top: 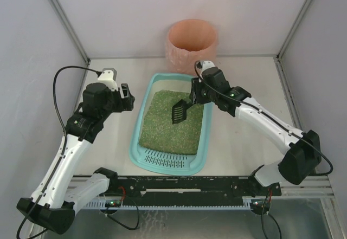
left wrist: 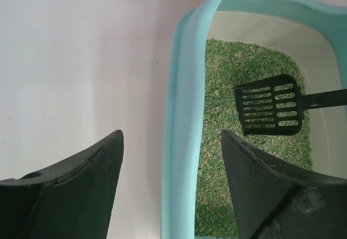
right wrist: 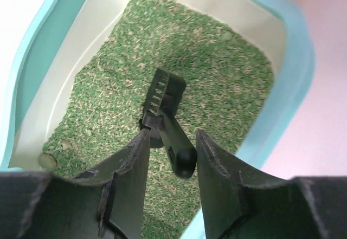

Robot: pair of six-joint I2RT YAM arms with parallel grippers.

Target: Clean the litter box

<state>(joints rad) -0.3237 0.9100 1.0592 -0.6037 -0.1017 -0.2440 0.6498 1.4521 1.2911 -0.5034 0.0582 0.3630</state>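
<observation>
The teal litter box (top: pixel 138 125) lies in the middle of the table, filled with green granules, its slotted grate at the near end. A black slotted scoop (top: pixel 178 111) rests head-down on the granules near the far right corner. My right gripper (top: pixel 194 94) hovers over that corner. In the right wrist view the fingers (right wrist: pixel 173 133) stand apart on either side of the scoop handle (right wrist: pixel 179 147), with a gap showing on the left side. My left gripper (left wrist: pixel 171 136) is open and is held high over the bare table left of the box, both fingers outside it.
A round pink-orange bin (top: pixel 191 44) stands behind the litter box against the back wall. Enclosure walls close in the left, right and back. Bare table lies left and right of the box.
</observation>
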